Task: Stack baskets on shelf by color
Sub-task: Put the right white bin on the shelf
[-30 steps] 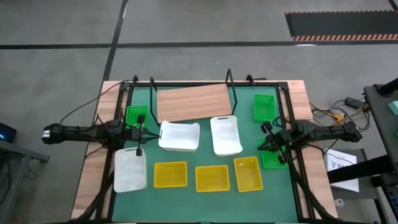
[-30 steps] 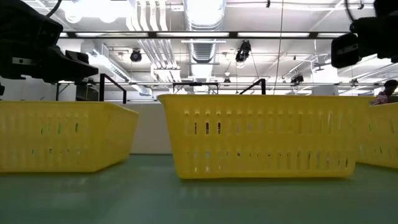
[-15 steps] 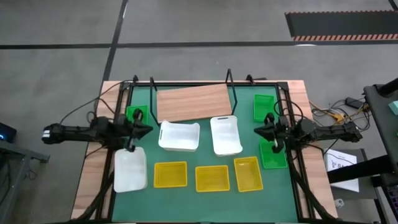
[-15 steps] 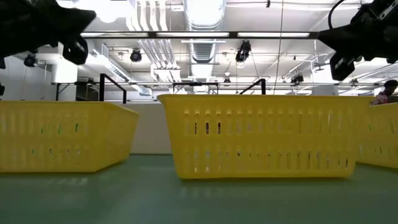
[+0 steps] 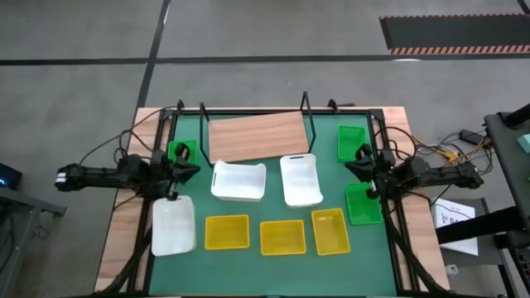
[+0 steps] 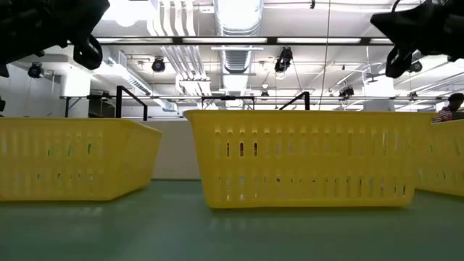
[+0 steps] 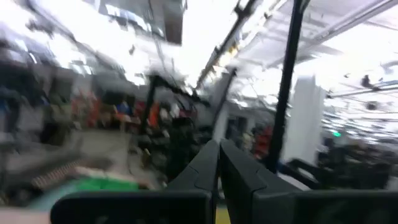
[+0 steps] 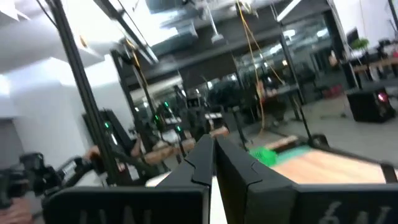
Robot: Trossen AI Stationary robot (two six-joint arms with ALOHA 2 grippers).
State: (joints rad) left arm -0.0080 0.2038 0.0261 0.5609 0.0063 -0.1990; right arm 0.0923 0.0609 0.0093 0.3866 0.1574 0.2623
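The wood-grain shelf board [image 5: 257, 136] lies at the far middle of the green mat, with nothing on it. Three white baskets [image 5: 173, 225] [image 5: 238, 181] [image 5: 301, 179], three yellow baskets [image 5: 226, 233] [image 5: 282, 237] [image 5: 330, 231] and three green baskets [image 5: 180, 150] [image 5: 351, 142] [image 5: 363, 205] rest on the mat on their bottoms. My left gripper [image 5: 193, 168] is raised by the left green basket, shut and empty [image 7: 217, 155]. My right gripper [image 5: 349, 168] is raised between the two right green baskets, shut and empty [image 8: 211, 149].
Black wire frame posts [image 5: 305, 103] stand at the shelf's far side and along the mat's edges. The yellow baskets [image 6: 308, 156] fill the low view. Both arms [image 6: 51, 29] [image 6: 417, 32] hang high above them. Bare mat lies in front of the yellow row.
Both grippers have gone up from the mat and tipped from slanting a little below level to a little above level. My left gripper has left the near-left white basket. My right gripper has left the near-right green basket and gone a little toward the far edge.
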